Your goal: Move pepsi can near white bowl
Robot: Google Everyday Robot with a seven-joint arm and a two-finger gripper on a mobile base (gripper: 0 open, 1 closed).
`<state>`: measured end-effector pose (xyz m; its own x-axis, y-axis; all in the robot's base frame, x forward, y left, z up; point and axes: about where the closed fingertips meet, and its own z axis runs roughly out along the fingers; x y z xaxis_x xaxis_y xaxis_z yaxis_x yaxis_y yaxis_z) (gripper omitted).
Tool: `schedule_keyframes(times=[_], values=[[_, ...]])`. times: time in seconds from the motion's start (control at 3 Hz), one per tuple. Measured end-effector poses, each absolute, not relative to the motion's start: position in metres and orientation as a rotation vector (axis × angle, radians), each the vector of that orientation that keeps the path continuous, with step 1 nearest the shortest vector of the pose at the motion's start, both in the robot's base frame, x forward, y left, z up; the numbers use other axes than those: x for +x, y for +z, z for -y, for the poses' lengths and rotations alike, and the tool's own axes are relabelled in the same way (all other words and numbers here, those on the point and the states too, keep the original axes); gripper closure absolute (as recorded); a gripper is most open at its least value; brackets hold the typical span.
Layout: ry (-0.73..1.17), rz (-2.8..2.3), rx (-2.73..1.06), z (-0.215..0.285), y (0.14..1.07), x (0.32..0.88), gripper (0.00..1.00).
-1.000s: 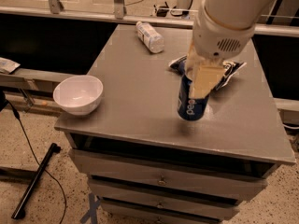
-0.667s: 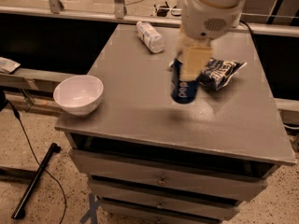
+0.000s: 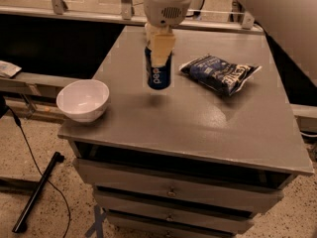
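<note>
The dark blue pepsi can (image 3: 158, 73) hangs upright in the air above the middle of the grey cabinet top (image 3: 198, 118), a shadow under it. My gripper (image 3: 160, 47) comes down from above and is shut on the can's upper part, one pale finger (image 3: 162, 48) over its front. The white bowl (image 3: 83, 99) sits at the front left corner of the top, to the left of the can and apart from it.
A flat blue crinkled chip bag (image 3: 220, 73) lies to the right of the can. The cabinet has drawers (image 3: 171, 190) below. A metal railing (image 3: 89, 9) runs behind it. A black rod and cable (image 3: 37, 192) lie on the floor at the left.
My gripper has lifted the can off the top and carried it left, away from the chip bag and toward the bowl. The clear bottle at the back is no longer seen.
</note>
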<state>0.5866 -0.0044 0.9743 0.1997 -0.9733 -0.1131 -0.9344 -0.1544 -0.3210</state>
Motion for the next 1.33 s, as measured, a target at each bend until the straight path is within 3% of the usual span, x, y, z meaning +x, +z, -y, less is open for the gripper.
schedule_keyframes(times=[0.33, 0.67, 1.33], values=[[-0.136, -1.72, -2.205, -0.028, 0.968, 0.594, 1.0], [-0.048, -1.657, -2.261, -0.056, 0.956, 0.592, 0.89], [0.046, -1.574, -2.332, -0.095, 0.937, 0.577, 0.46]])
